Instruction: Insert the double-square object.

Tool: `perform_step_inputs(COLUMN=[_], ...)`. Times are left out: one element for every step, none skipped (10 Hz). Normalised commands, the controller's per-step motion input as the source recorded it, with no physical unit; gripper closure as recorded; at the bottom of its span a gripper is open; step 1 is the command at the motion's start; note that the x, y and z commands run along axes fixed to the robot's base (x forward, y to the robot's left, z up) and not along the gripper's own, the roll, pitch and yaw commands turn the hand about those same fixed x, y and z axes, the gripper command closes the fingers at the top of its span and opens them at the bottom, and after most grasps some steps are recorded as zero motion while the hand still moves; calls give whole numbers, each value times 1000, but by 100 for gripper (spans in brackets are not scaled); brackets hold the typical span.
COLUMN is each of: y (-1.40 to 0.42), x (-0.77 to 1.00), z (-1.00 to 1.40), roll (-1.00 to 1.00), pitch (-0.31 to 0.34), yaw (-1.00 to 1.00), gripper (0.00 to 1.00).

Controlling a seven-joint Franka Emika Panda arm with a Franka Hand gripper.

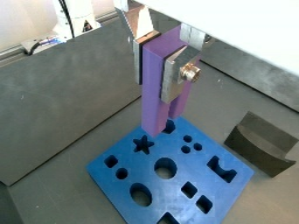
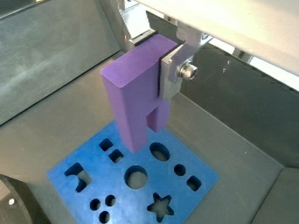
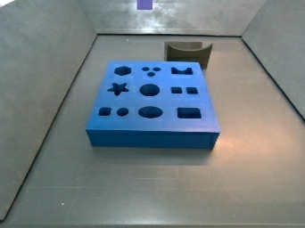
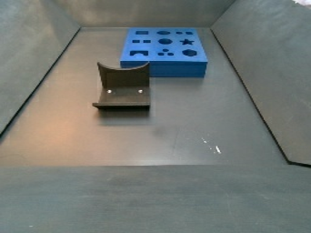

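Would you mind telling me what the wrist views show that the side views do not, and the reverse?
Only the wrist views show the gripper holding the double-square object upright above the blue block; a silver finger is pressed against its side. Only a side view shows the whole floor and the dark grey curved piece complete. Both kinds show the blue block and the curved piece, and a side view catches the peg's tip.

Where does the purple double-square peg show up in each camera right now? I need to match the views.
Wrist views: the double-square object fills the centre of both, clamped in the gripper, hanging above the blue block.
Side view: only its lower tip shows at the top edge, well above the block.
Side view showing the dark grey curved piece up close: peg not in it.
Shared landmark: the blue block.
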Motion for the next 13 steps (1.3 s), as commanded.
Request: perform_step_inputs(y=[0,0,0,0,11,69,86,131,129,83,51,26,23], x=[-443,0,0,0,114,220,343,506,463,257,166,97,103], z=[-77,-334,-423,-437,-603,-606,-491,-349,-406,-523,-529,-511,-503], roll=[0,0,1,0,0,-37,-89,-163,-131,-46,-26,-3,-6], pitch=[-134,-91,-20,-19,0,0,0,0,0,0,0,0,0], yaw=[-269,-1000,-1000,-1000,-1000,-974,-880,-743,-777,-940,-1000,-1000,-1000], gripper=[100,100,100,100,100,100,100,100,100,100,100,100,100])
